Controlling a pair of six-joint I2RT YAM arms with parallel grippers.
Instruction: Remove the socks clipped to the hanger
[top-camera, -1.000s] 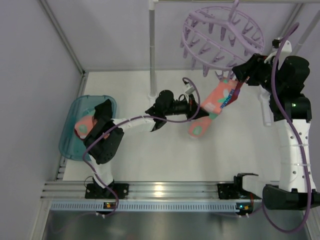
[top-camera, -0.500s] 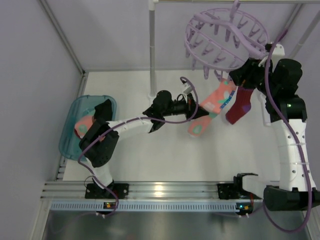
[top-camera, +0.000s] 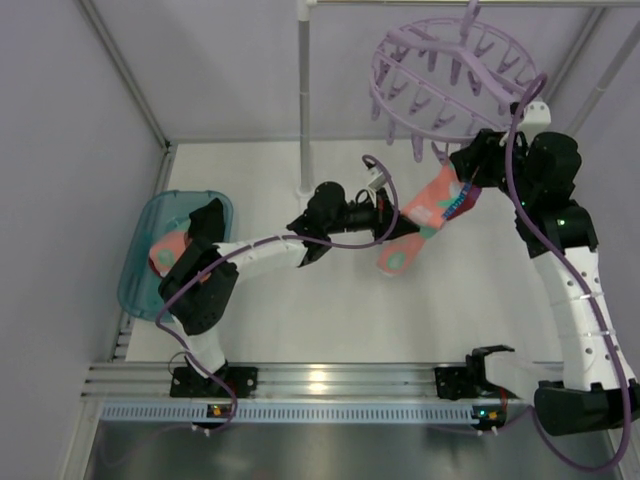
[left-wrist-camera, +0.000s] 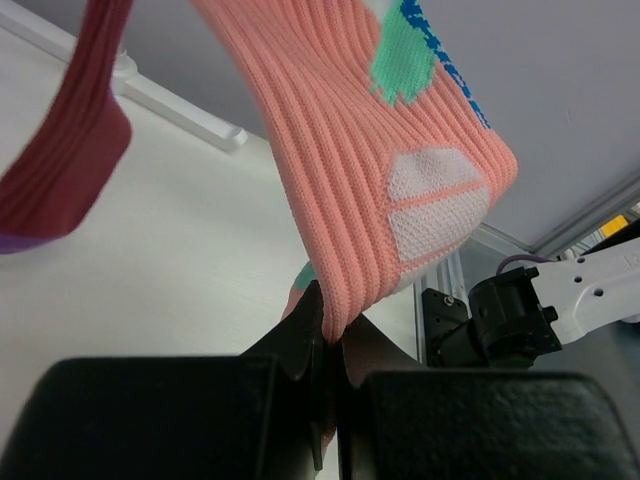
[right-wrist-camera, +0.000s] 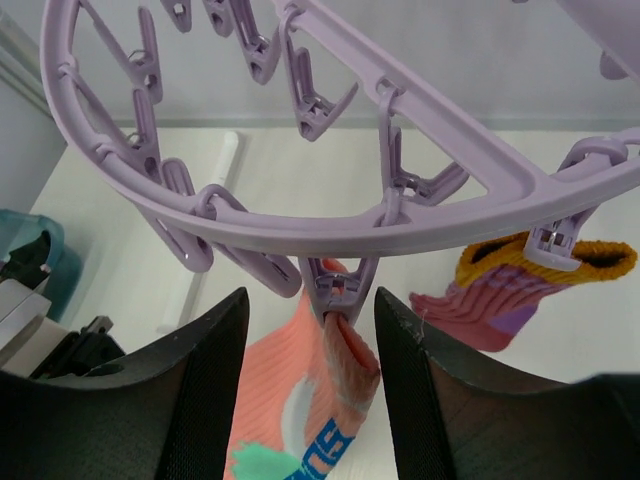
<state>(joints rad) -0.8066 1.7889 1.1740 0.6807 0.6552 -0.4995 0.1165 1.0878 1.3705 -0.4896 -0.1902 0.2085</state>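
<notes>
We clench left gripper (left-wrist-camera: 328, 338) on low end of pink sock (left-wrist-camera: 360, 150), so sock is pulled tight and won't drop. Sock top sits clipped in peg (right-wrist-camera: 338, 285) under hanger (right-wrist-camera: 300, 235). Right gripper (right-wrist-camera: 312, 300) spread, one finger each side of that peg, ready to squeeze it open. Fingers maybe not touching peg; hard to see. Orange sock (right-wrist-camera: 520, 285) clipped just beside.

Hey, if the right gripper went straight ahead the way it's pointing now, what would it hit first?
Most likely the lilac peg that clips the salmon sock to the hanger. In the wrist view it sits straight ahead, centred between the open fingers of the right gripper. How far off it is, I can't tell.
</notes>
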